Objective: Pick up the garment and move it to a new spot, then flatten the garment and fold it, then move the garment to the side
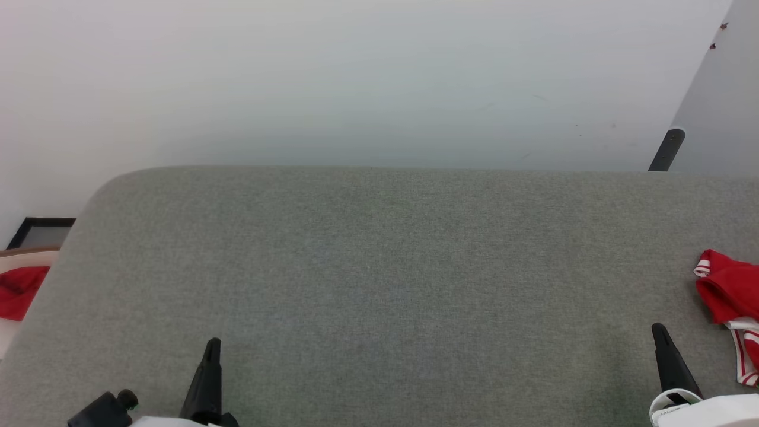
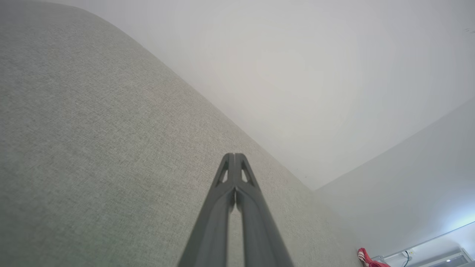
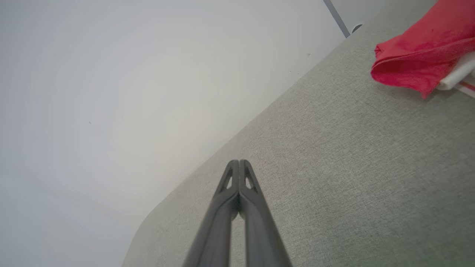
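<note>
The garment [image 1: 732,293], red with white and red-white striped trim, lies crumpled at the far right edge of the grey fabric surface [image 1: 379,267], partly cut off by the frame. In the right wrist view it bunches at the upper right [image 3: 419,55]; a small bit of it peeks in low at the right of the left wrist view [image 2: 365,257]. My right gripper [image 1: 658,330] is shut and empty, a short way left of the garment and nearer to me. My left gripper [image 1: 213,343] is shut and empty at the lower left. Both show closed fingertips [image 2: 234,156] [image 3: 239,162] over bare fabric.
A white wall rises behind the surface. A dark pole [image 1: 667,149] leans at the back right. Past the rounded left corner sits another red cloth [image 1: 21,290] on a pale ledge, beside a dark-framed panel [image 1: 41,231].
</note>
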